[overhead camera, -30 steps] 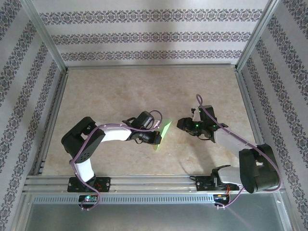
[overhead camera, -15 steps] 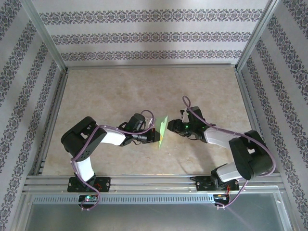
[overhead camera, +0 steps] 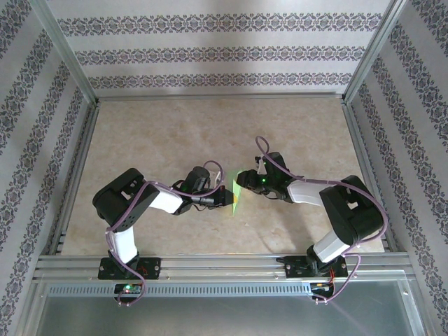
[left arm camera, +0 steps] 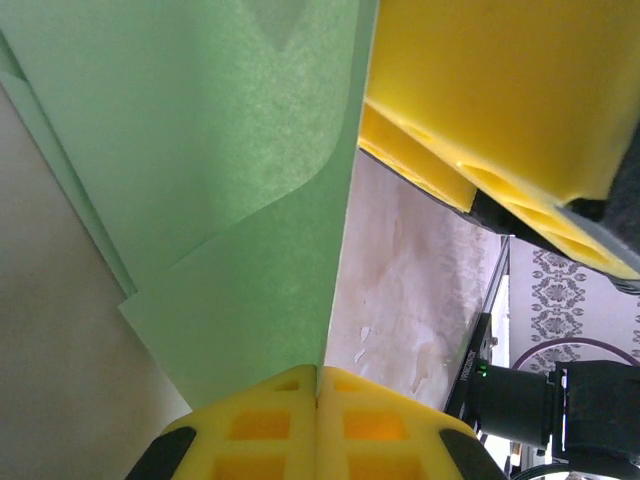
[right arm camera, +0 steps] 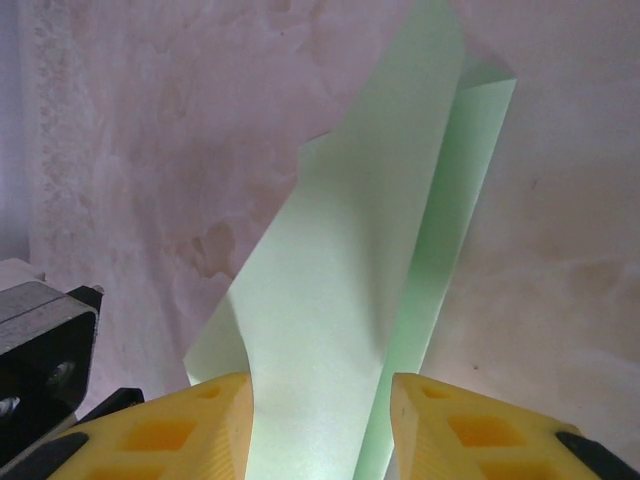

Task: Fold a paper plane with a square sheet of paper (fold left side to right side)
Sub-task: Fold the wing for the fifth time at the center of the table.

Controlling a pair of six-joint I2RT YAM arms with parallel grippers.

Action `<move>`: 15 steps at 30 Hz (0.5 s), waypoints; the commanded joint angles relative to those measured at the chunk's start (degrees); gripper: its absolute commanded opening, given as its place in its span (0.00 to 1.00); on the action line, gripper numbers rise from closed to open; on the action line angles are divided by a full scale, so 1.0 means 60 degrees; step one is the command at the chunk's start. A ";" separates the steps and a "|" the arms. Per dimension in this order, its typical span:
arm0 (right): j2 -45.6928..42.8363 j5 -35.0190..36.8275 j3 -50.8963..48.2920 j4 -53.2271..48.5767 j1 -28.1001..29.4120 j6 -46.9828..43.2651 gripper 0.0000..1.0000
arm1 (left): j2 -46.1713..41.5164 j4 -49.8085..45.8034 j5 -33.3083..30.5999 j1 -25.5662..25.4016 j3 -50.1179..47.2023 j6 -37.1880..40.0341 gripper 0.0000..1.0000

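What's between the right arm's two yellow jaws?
The folded light-green paper runs down between those parted jaws, plain in the right wrist view.

High rear overview, close wrist views sharing paper [right arm camera: 330, 300]

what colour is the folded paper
The paper is light green, clearest in the right wrist view.

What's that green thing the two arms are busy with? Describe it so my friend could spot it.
Find the beige table; near its middle the left hand and right hand come together. Held up between them is the paper, a thin folded sheet pinched by the left hand. Its pale green stands out against the black-and-white arms.
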 commanded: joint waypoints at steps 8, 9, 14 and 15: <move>0.0568 0.0244 0.0454 0.0291 0.0098 0.0040 0.41 | 0.0339 0.1048 0.0145 0.0154 -0.0159 -0.0499 0.00; 0.0598 0.0260 0.0468 0.0291 0.0094 0.0035 0.41 | 0.0356 0.1107 0.0147 0.0156 -0.0181 -0.0522 0.00; 0.0788 0.0273 0.0574 0.0278 0.0155 0.0043 0.41 | 0.0437 0.1186 0.0130 0.0183 -0.0196 -0.0591 0.00; 0.0831 0.0275 0.0606 0.0263 0.0169 0.0043 0.41 | 0.0449 0.1199 0.0128 0.0183 -0.0190 -0.0599 0.00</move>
